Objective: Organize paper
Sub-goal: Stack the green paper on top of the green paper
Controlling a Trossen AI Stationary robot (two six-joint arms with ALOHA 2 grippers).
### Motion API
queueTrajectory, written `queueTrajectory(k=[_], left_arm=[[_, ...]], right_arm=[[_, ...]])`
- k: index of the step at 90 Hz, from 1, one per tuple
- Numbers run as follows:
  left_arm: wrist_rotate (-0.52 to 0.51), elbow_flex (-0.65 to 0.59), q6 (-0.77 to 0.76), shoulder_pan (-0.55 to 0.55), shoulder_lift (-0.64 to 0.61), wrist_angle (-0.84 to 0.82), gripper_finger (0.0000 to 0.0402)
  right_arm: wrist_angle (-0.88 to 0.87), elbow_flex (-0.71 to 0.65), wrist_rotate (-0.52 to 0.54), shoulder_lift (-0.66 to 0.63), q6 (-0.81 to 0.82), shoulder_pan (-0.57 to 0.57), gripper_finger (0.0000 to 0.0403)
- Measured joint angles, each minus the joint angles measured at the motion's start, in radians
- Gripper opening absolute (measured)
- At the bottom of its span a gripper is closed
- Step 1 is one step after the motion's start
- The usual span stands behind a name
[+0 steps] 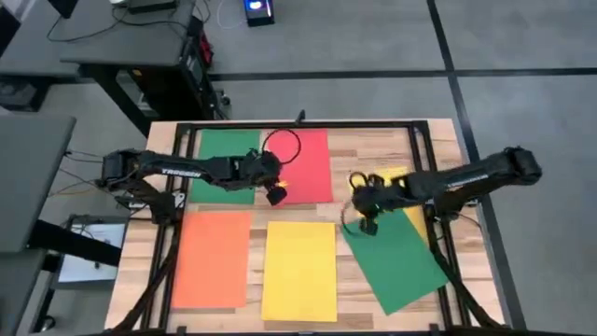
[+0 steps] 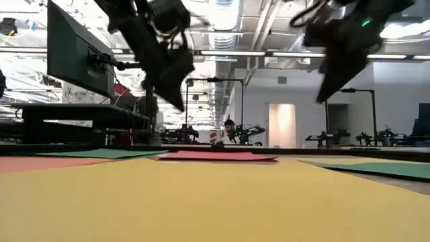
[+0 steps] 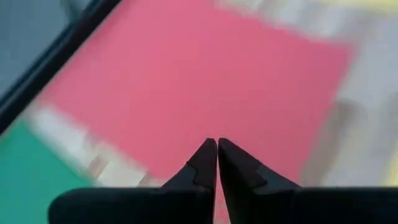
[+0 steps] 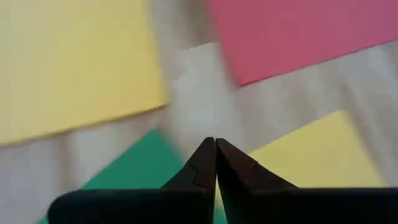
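Several sheets of paper lie flat on the wooden table. At the far side are a green sheet (image 1: 222, 159) and a pink-red sheet (image 1: 306, 166). Nearer lie an orange sheet (image 1: 213, 259) and a yellow sheet (image 1: 300, 271). On the right, a tilted green sheet (image 1: 394, 264) partly covers a second yellow sheet (image 1: 412, 207). My left gripper (image 1: 275, 195) hangs shut above the pink-red sheet's near edge (image 3: 205, 81). My right gripper (image 1: 367, 225) hangs shut above the tilted green sheet's far corner (image 4: 137, 171). In the low view both grippers are clear of the table.
A black frame (image 1: 298, 124) runs along the table's far edge and down both sides. A dark cable loop (image 1: 282, 145) on my left arm hangs above the pink-red sheet. Bare wood (image 1: 350, 154) shows between the pink-red sheet and the right-hand sheets.
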Motion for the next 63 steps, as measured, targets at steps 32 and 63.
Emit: queueTrajectory(k=[32, 63], left_arm=[[0.142, 0.180, 0.272, -0.179, 0.171, 0.271, 0.0000], [0.297, 0.491, 0.384, -0.263, 0.526, 0.260, 0.0000]], right_arm=[[-0.220, 0.000, -0.038, 0.017, 0.360, 0.421, 0.0023], [-0.105, 0.002, -0.052, 0.123, 0.557, 0.779, 0.0150]])
